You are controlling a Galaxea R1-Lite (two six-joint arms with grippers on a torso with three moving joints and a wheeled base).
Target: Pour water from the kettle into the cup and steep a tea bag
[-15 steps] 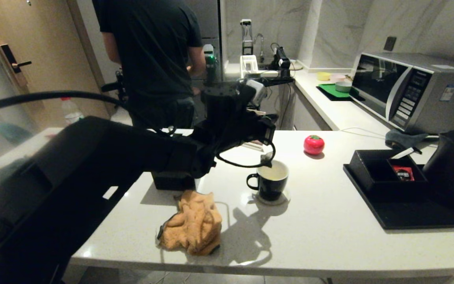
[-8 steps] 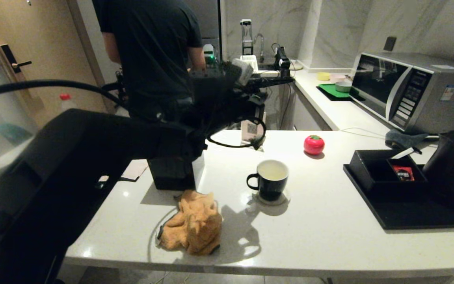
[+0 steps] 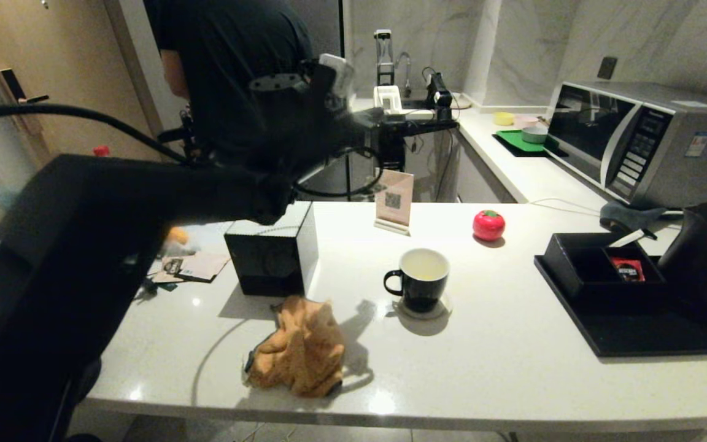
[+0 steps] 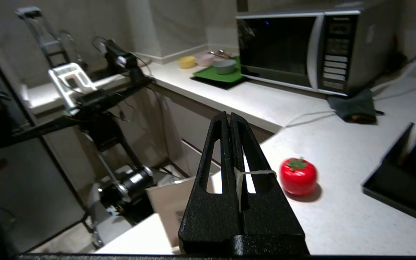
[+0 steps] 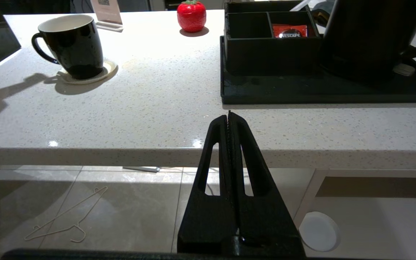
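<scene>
the left gripper (image 4: 228, 119) sits high in the upper middle of the head view, its fingers (image 4: 243, 144) pressed together with only a thin white string (image 4: 251, 172) looped across them; no pouch shows on that string, so i cannot tell where the tea bag itself is (it may hang out of sight, or lie in the cup). the cup (image 3: 421, 280) stands on a pale coaster (image 3: 426, 309) at the centre of the head view, below and to the right of those fingers and well apart from them, so any dip means coming down and toward the frame's centre. its loop handle points left, toward that arm. it is a black mug with a white inside, upright, and pale liquid shows within, probably the water (image 3: 424, 266). the kettle (image 3: 706, 261), matte black and much larger, rests on the black tray (image 3: 636, 337) at the right edge of the head view, beside a compartment box holding a red sachet (image 5: 289, 31).

the right gripper (image 5: 228, 117) hovers higher than the counter (image 3: 501, 368) top, at its near edge, fingers shut on nothing, pointing toward the tray. by my reading it is the nearer arm to the kettle, while the left is the nearer to the cup.
</scene>
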